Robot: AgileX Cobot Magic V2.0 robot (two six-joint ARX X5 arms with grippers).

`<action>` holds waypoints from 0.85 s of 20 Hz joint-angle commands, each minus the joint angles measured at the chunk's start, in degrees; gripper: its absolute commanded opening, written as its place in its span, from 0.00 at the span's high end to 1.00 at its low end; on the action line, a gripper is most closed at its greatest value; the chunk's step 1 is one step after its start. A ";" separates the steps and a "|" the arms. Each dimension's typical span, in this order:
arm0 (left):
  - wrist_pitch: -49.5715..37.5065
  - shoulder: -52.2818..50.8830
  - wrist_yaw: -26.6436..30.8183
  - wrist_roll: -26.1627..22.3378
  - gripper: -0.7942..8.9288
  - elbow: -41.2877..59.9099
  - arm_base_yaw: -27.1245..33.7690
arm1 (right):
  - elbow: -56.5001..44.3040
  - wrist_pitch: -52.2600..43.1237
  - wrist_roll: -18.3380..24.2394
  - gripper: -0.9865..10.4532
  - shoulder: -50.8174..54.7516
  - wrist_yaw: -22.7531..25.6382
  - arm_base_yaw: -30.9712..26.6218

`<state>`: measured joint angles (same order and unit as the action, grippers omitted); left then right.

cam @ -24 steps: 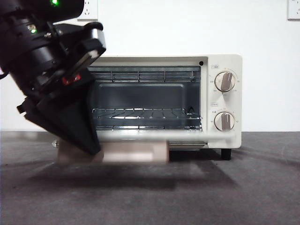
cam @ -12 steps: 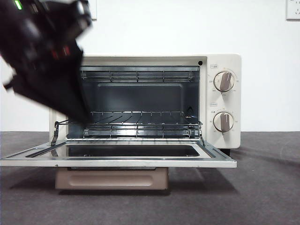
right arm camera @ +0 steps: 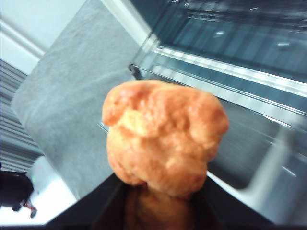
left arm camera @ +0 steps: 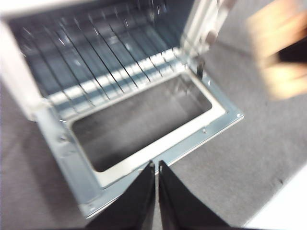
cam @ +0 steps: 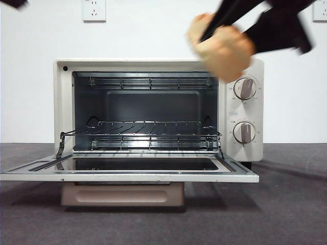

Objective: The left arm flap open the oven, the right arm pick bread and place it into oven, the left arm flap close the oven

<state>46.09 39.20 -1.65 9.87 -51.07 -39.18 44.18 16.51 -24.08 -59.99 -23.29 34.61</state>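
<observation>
Right pincer [right arm camera: 160,191] grips lumpy golden-orange bread [right arm camera: 163,136] w/ cream-white oven [cam: 245,153], door dropped open, below it; left pincer [left arm camera: 156,167] closed, empty.

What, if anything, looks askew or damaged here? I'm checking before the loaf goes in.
Nothing stands out. The cream-white toaster oven sits level, its glass door folded flat and its wire rack straight. The right gripper holds the golden-orange bread intact, high beside the knobs. The left gripper is shut, above the door's edge.
</observation>
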 commanded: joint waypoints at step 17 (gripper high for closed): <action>6.67 -12.02 2.10 4.61 0.90 -2.89 -0.48 | 15.65 -14.21 -8.55 0.78 -30.73 19.23 3.32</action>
<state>53.47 27.05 0.16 14.33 -52.88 -39.18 58.67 2.70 -31.31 -89.84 -4.27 37.47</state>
